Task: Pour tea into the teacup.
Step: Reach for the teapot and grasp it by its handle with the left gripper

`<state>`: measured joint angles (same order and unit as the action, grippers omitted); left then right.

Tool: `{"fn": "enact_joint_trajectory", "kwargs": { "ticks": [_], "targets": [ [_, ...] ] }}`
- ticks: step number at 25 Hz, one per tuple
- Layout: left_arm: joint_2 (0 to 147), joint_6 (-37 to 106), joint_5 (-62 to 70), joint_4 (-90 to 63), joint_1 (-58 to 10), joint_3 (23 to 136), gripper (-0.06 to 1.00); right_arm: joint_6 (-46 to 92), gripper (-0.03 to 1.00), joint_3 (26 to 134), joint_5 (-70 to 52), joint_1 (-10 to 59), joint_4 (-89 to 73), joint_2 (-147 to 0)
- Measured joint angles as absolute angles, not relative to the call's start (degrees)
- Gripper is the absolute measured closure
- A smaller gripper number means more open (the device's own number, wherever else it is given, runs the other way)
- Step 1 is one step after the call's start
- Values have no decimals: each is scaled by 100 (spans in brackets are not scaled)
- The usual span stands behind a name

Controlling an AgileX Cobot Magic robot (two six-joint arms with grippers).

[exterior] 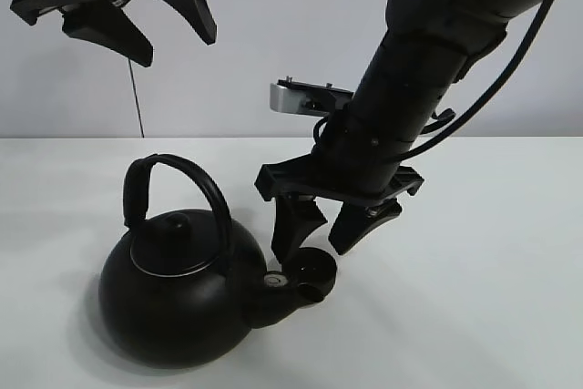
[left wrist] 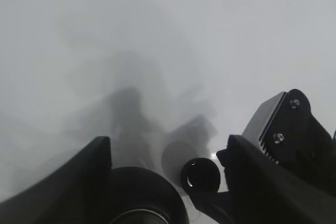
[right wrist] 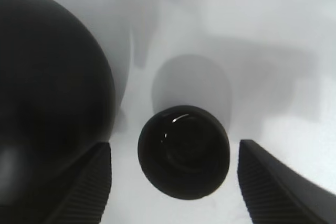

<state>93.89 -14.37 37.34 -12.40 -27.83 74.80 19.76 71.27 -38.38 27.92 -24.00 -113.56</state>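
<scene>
The white table [exterior: 474,316] fills the lower part of the exterior view and runs back to a pale wall [exterior: 273,25]. Its near and side edges are out of frame.

The big black kettle [exterior: 173,307] stands upright on the table at the left. Its lid is on, its arched handle [exterior: 182,175] is free, and its spout [exterior: 291,296] points toward the middle. Nothing is holding it, so the pour has not begun. I judge that lifting and tipping the kettle are both still to do.

The right pincer [exterior: 312,241] hangs low over the table with its jaws apart. One jaw sits on each side of the teacup [right wrist: 184,158], with table showing between jaws and cup, so there is no grip yet.

The left pincer [exterior: 173,43] is high above the kettle, jaws wide apart and empty. The air between it and the handle is clear for a descent.

The teacup sits on the table just beside the kettle's body and close behind the spout tip. A glint shows inside it, but I cannot tell whether it holds liquid.

The cup is close to the kettle, while to the right the table is bare and gives room to move it.
</scene>
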Motion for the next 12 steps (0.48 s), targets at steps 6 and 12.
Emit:
{"fn": "enact_joint_trajectory", "kwargs": {
  "ticks": [6,12],
  "targets": [
    [9389,-1437,3734,-1240,-2783,7480,49,1949,50,7127,-4071,2792,-2383,-11356],
    [9389,-1437,3734,-1240,-2783,7480,49,1910,50,7127,-4228,2746,-2366,-11329]
  ]
}}
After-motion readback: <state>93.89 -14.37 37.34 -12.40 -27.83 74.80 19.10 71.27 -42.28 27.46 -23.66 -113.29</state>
